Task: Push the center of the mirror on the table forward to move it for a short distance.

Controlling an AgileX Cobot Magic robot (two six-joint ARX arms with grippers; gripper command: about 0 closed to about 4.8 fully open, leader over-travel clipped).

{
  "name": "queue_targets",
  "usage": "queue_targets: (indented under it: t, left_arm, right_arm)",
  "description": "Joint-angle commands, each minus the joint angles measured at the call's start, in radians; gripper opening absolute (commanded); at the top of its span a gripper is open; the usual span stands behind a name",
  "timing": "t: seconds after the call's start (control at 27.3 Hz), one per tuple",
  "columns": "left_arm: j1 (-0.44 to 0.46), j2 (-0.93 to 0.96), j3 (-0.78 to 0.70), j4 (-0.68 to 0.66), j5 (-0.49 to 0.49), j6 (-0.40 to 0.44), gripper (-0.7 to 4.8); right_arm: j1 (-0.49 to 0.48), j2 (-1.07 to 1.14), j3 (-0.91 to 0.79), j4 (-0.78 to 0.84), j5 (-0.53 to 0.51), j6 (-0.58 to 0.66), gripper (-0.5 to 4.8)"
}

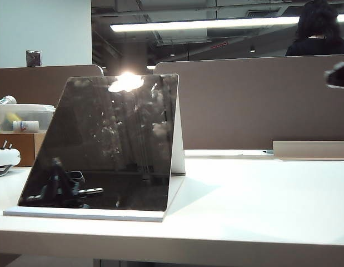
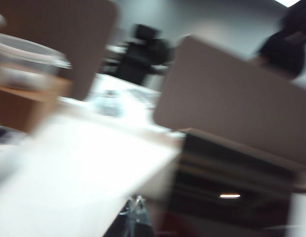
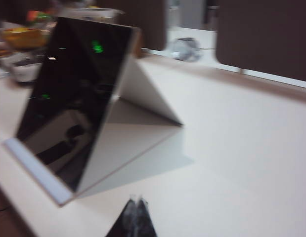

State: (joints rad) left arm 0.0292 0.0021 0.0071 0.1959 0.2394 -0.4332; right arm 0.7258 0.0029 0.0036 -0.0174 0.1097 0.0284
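Observation:
The mirror [image 1: 105, 144] is a slanted dark panel with a bright glare near its top. It stands on a white folded stand and base on the white table [image 1: 260, 194], left of the middle in the exterior view. In the right wrist view my right gripper [image 3: 137, 200] is shut and empty, hovering over the table a short way off the mirror [image 3: 73, 98], on its open stand side. The left wrist view is badly blurred. There my left gripper [image 2: 135, 202] looks shut and empty, beside a dark reflective surface [image 2: 232, 197] that seems to be the mirror.
Brown divider panels [image 1: 255, 100] close off the back of the table. A cardboard box [image 1: 21, 144] with a clear plastic container [image 1: 24, 117] on top sits at the left. A white device [image 1: 4, 158] lies by the left edge. A dark blurred shape [image 1: 338, 75] shows at the right edge.

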Motion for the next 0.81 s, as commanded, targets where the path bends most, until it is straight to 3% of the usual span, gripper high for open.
queue_targets:
  t: [0.04, 0.15, 0.29, 0.51, 0.81]
  left_arm:
    - [-0.003, 0.001, 0.000, 0.111, 0.198, -0.199, -0.05]
    - [-0.036, 0.001, 0.002, 0.136, 0.266, -0.274, -0.05]
    - [-0.144, 0.001, 0.002, 0.143, 0.251, -0.317, -0.05]
    - [-0.401, 0.019, 0.005, 0.125, -0.003, -0.292, -0.05]
    - [-0.698, 0.197, 0.025, 0.135, -0.299, -0.179, -0.05]
  right_arm:
    - [0.107, 0.001, -0.004, 0.014, 0.002, 0.001, -0.05]
    - [0.191, 0.003, -0.004, 0.014, 0.000, 0.001, -0.05]
    - [0.243, 0.039, -0.004, 0.017, 0.000, 0.001, -0.05]
    - [0.266, 0.112, -0.004, 0.014, 0.000, 0.001, -0.05]
    - [0.266, 0.140, -0.004, 0.014, 0.001, 0.001, -0.05]
